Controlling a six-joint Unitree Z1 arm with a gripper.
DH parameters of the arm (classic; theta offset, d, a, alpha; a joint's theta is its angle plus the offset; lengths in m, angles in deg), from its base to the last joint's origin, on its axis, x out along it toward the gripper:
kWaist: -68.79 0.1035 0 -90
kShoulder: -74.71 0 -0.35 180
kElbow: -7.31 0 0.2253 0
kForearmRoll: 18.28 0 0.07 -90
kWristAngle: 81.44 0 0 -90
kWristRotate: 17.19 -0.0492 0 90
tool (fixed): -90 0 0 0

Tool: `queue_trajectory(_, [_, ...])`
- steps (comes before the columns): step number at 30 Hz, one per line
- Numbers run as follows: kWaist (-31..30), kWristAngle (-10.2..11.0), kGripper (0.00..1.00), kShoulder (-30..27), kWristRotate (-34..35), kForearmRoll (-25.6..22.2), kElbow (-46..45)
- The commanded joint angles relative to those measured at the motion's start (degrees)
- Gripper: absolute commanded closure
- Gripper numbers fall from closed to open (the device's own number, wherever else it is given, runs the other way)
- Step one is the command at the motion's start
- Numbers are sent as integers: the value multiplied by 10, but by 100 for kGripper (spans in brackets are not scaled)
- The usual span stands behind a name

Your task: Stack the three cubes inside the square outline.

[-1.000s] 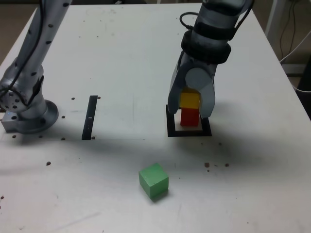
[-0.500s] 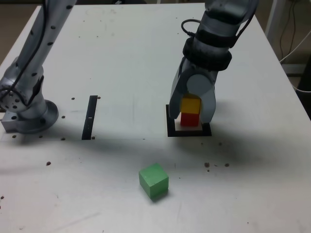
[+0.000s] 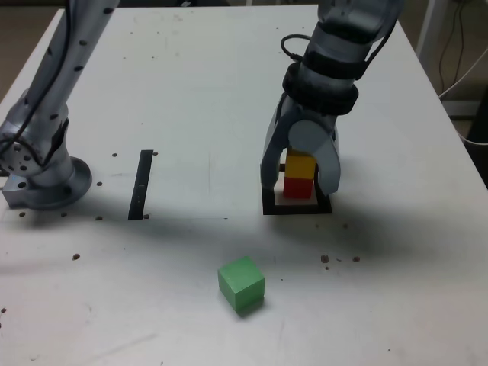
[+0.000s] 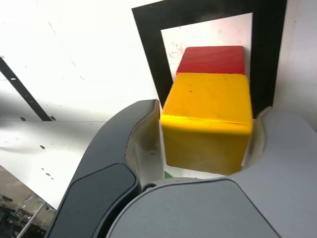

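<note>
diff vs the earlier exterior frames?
Gripper has opened: its jaws were close around the yellow cube and now stand wider, with a gap on the exterior view's left. Looks like a release. Yellow has come down onto the red cube. Green cube, red cube and square outline unchanged.

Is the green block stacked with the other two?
No, the green block sits by itself on the table, outside the black square.

One red [image 3: 297, 189], one yellow [image 3: 300, 166], one green cube [image 3: 242, 283]
</note>
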Motion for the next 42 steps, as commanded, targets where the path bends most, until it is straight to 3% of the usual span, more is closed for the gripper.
queue_trajectory(1, [1,6,1,-18,2,2,-1])
queue_trajectory(11, [1,35,1,-69,4,-11,7])
queue_trajectory(27, [-9,39,1,-95,14,-14,-16])
queue_trajectory(42, [-171,20,1,-116,100,-10,-42])
